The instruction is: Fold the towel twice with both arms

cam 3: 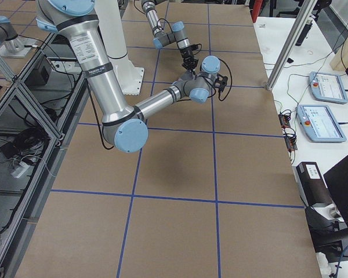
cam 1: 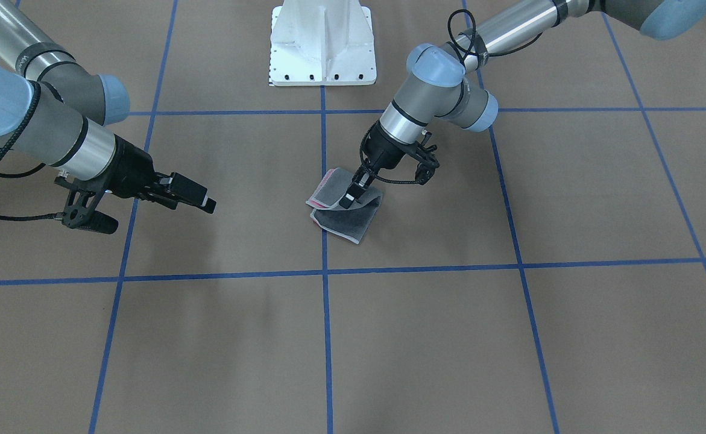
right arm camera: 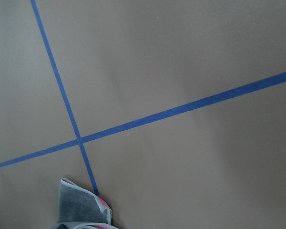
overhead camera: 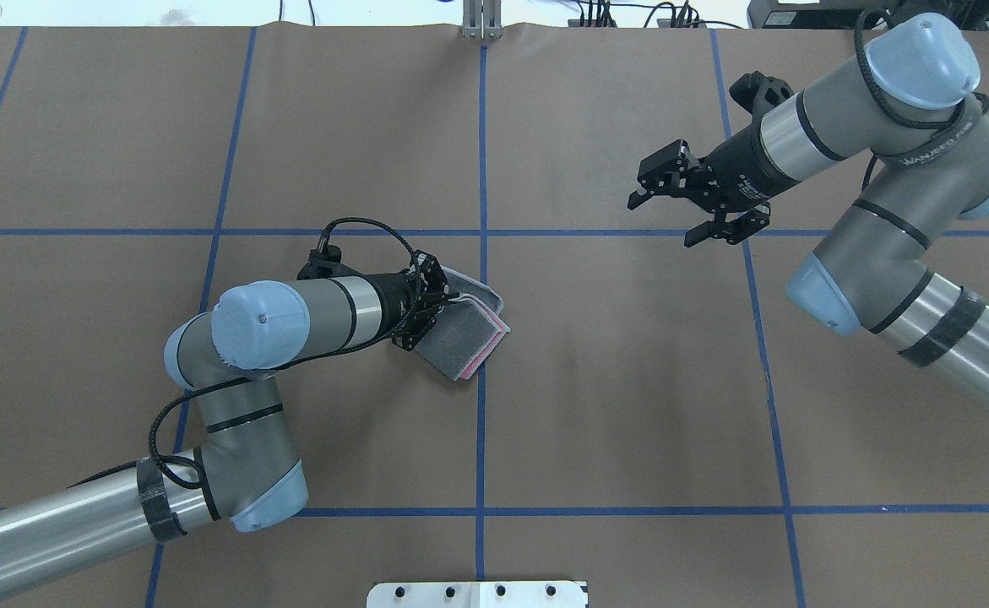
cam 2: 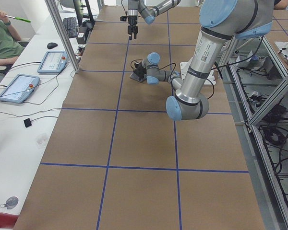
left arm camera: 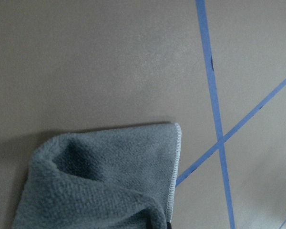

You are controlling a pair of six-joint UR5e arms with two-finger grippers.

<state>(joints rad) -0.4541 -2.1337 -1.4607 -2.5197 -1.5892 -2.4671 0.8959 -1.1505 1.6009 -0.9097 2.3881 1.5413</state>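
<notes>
Across the overhead frame: brown paper table [overhead camera: 629, 380], blue tape grid. Left arm [overhead camera: 308, 321] enters at lower left, elbow bent, and reaches to frame centre. Right arm [overhead camera: 866, 245] enters from the right edge, its wrist at upper right, well apart from the cloth. Towel [overhead camera: 460, 342] lies just left of the centre tape line as a small folded pack, grey face out, with a pink strip along its lower-right edge; the layers are not square to each other. Left gripper [cam 1: 349, 201] is down on the pack, jaws drawn close on a raised grey fold, as far as the front view shows. Right gripper [overhead camera: 661, 221] has jaws spread wide, with nothing in them. Judgement: the second fold is being set. To do it well, carry the pinched edge low across to the opposite hem, match corners before letting go, and release only once the cloth lies flat. The free gripper could pin the lower layers so the pack does not drag.
</notes>
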